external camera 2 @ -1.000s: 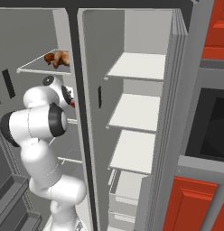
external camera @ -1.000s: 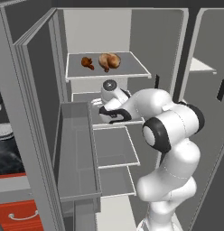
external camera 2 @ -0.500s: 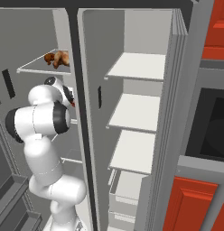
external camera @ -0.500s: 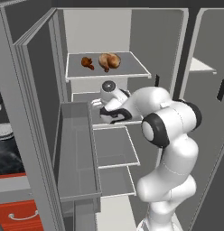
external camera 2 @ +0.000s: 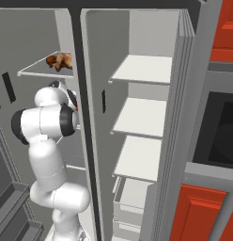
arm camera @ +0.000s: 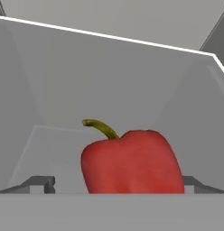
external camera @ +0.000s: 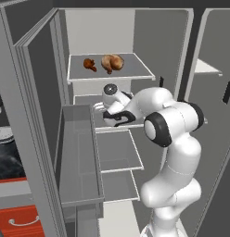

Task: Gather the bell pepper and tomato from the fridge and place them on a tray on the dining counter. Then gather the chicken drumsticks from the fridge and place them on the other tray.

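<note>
In the lower middle of the hand view, the bell pepper (arm camera: 132, 161) sits right in front of your jaws. It fills the space between the two dark finger tips (arm camera: 40, 184), one at the lower left and one at the lower right of that frame. Your jaws are wide open, and nothing is held yet. From this view I cannot tell if the tips touch the pepper.

The pepper is red, smooth and shiny, with rounded bumps. Its bent green-yellow stem (arm camera: 101, 127) points up and to the left in the frame. The pepper stands upright, and it looks about as wide as it is tall, so I think a straight squeeze across its sides would work. It may slip, because its skin looks smooth.

The pepper rests on a pale grey shelf inside the fridge (external camera: 38, 115). The walls around it are flat, plain and grey.

In the middle of the left base view, the gripper (external camera: 99, 108) reaches into the fridge, just under the top shelf (external camera: 135, 68). The two chicken drumsticks (external camera: 104, 63) lie on that top shelf, in the upper middle of the frame. One is small and dark red-brown, the other is bigger, tan and lumpy. They are for later.
</note>
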